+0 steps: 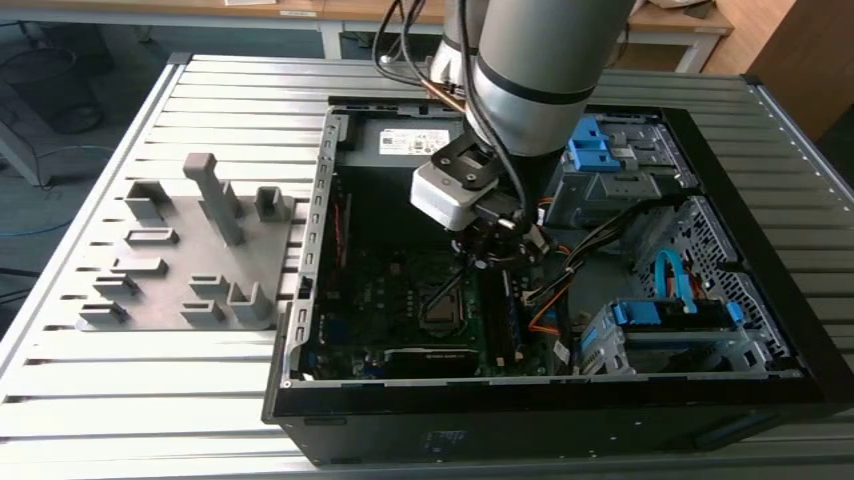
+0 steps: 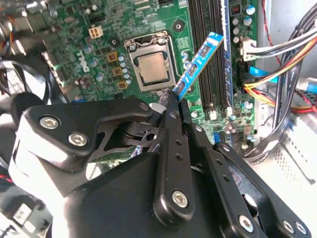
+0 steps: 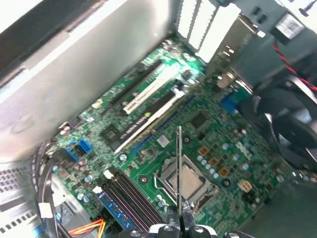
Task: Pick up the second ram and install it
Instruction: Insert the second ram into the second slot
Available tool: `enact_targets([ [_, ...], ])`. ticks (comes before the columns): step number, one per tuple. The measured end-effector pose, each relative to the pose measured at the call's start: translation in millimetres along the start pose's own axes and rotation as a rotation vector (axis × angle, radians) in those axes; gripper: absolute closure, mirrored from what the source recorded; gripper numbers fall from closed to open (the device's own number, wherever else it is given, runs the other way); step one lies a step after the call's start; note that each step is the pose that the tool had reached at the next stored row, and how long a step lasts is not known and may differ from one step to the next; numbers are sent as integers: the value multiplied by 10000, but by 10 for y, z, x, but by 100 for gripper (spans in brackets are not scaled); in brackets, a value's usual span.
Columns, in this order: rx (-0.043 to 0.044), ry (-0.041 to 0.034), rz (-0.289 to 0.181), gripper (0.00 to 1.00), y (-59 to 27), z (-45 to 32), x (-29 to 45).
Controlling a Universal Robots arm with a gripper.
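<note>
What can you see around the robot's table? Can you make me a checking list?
Surface: slatted metal table with an open PC case on it.
Job's things: ram held tilted above the motherboard, near the slots, not seated.
Clutter: grey fixture plate beside the case.
Grippers: tool shut on the ram's end.
Cables: coloured wires beside the board; blue cable inside the case.
Surroundings: wooden desk behind the table.
</note>
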State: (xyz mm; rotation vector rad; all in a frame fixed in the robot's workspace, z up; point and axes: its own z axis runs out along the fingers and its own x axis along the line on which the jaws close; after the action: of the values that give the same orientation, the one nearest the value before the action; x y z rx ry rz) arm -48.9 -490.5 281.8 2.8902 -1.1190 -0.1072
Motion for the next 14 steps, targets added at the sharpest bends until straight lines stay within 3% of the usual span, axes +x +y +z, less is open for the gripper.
enact_targets([
  [5, -40, 49, -785, 86, 0, 0, 0],
  [14, -79, 100, -1584, 86, 0, 1, 0],
])
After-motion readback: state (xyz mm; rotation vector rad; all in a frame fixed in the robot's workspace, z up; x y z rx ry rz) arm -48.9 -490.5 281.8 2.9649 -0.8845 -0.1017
